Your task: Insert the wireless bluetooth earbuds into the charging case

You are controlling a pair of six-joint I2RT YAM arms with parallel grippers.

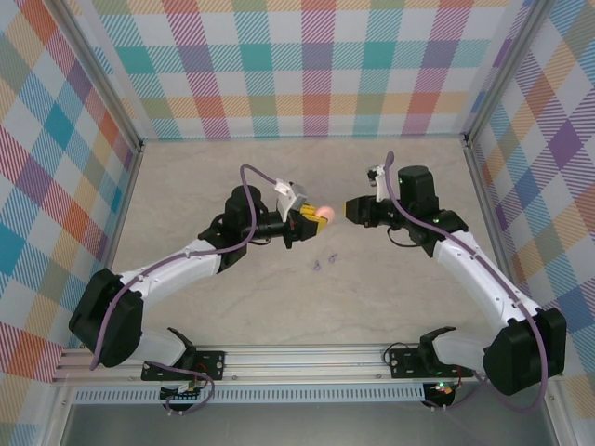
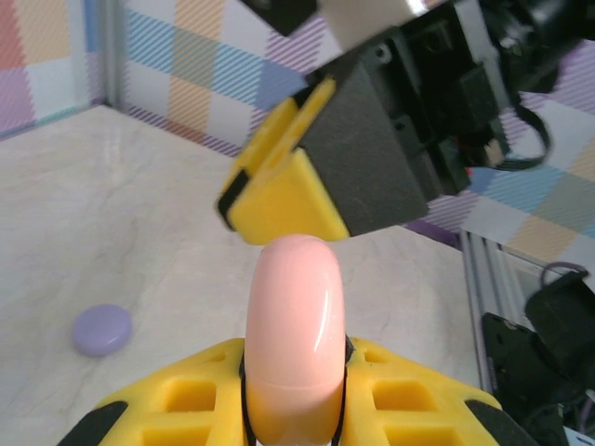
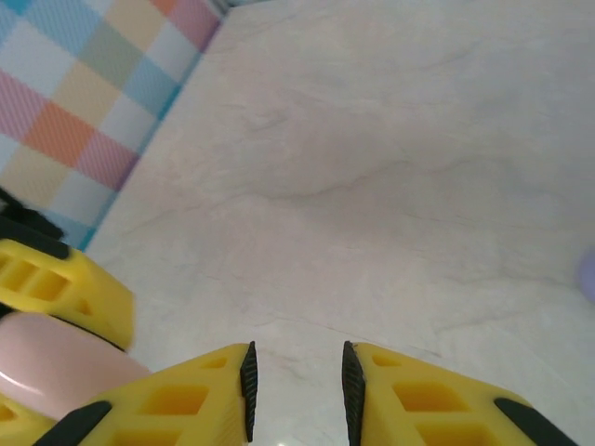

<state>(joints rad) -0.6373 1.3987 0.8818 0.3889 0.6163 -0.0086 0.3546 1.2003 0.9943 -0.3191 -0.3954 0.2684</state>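
A pale pink oval charging case (image 2: 294, 307), its lid closed, stands up between the yellow fingers of my left gripper (image 2: 294, 372), which is shut on it. From above, the case (image 1: 324, 214) hangs over the middle of the table, my left gripper (image 1: 312, 219) to the left of it. My right gripper (image 1: 350, 210) faces it from the right, a short gap away, and stands open with nothing between its black pads (image 3: 249, 390). The case (image 3: 46, 367) lies at that view's lower left. Two tiny lilac earbuds (image 1: 319, 266) (image 1: 333, 257) rest on the table nearer the arm bases.
A small lilac rounded piece (image 2: 102, 329) lies on the marble table (image 1: 232, 177) at the left of the left wrist view. A lilac blur (image 3: 588, 274) touches the right wrist view's edge. Checked walls enclose three sides, and a metal rail (image 1: 297, 358) runs along the front.
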